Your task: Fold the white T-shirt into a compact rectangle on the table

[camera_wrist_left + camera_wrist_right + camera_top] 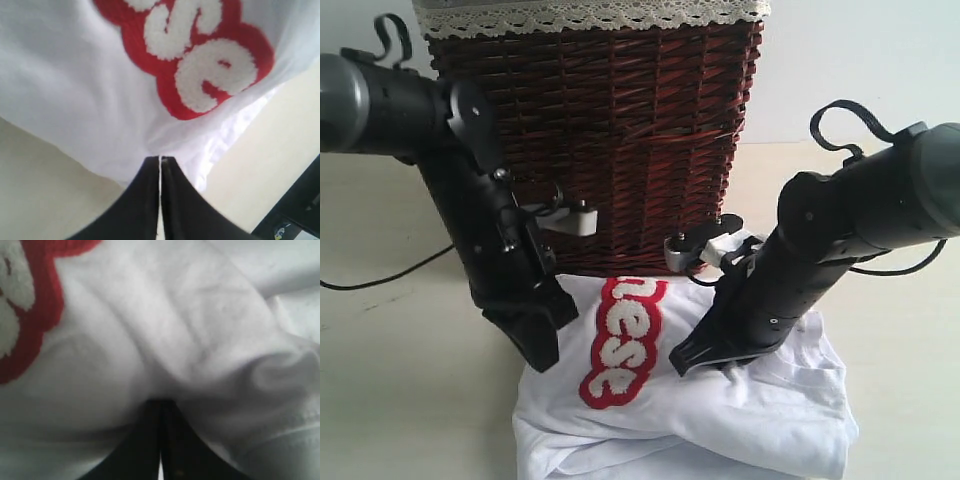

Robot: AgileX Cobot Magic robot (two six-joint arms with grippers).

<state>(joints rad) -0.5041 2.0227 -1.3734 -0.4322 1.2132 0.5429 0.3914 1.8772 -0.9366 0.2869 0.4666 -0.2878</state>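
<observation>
Exterior: low, frontal, facing the wicker basket (620, 140) across the desk (390, 380). Both wrist views: close over the white T-shirt (75, 90), sharing its red band (47, 295).

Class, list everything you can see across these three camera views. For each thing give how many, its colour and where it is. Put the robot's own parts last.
white cotton T-shirt: one, white with fuzzy white lettering on a red band, rumpled on the table in front of the basket.
pale cream table: one, cream, under everything.
dark wicker basket: one, red-brown with white lace trim at its rim, behind the shirt.
thin black cable: one, black, trailing over the table on the left.
left gripper: one, black, shut on the shirt's edge near the lettering.
right gripper: one, black, shut on bunched plain white cloth.
</observation>
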